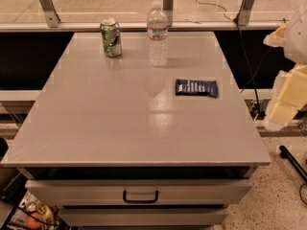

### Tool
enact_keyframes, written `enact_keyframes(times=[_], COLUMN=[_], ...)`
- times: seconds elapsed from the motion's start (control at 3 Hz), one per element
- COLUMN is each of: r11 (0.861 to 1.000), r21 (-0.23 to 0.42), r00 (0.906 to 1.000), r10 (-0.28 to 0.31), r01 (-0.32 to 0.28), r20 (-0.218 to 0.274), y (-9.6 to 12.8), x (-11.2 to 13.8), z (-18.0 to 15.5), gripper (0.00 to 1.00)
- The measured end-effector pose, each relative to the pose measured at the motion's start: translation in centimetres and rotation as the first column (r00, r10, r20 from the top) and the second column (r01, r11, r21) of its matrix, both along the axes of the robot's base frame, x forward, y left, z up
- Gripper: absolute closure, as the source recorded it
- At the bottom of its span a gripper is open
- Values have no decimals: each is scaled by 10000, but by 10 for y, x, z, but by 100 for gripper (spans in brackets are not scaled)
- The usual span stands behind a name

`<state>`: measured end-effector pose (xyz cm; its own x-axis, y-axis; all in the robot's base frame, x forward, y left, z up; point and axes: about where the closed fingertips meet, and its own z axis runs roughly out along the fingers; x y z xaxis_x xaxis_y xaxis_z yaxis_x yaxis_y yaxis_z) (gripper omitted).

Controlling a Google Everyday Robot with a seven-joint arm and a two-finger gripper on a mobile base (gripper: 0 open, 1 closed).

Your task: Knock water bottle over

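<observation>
Tabletop (pixel 120 128): water bottle (pixel 157 35) upright near far edge; tool (pixel 285 97) beyond right side.

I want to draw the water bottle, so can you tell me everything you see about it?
The water bottle is clear ribbed plastic with a white cap and a white-and-red label band. It stands upright near the far edge of the table, beside the green can but not touching it. Only the table touches it. The gripper is off at the picture's right edge, away from it.
</observation>
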<state>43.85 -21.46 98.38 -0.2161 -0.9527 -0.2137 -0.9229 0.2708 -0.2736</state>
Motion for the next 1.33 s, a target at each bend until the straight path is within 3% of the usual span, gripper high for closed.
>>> enact_keyframes(times=[0.33, 0.67, 1.0, 1.33], r11=[10000, 9985, 9875, 9615], r21=[0, 487, 1446, 2660], r00=[10000, 9988, 9897, 9687], r10=[0, -275, -797, -1286], r01=[0, 255, 622, 694], r20=[0, 404, 1186, 2122], y=[0, -2, 0, 3], x=[0, 11, 24, 53], z=[0, 5, 6, 4], gripper=[0, 0, 0, 0])
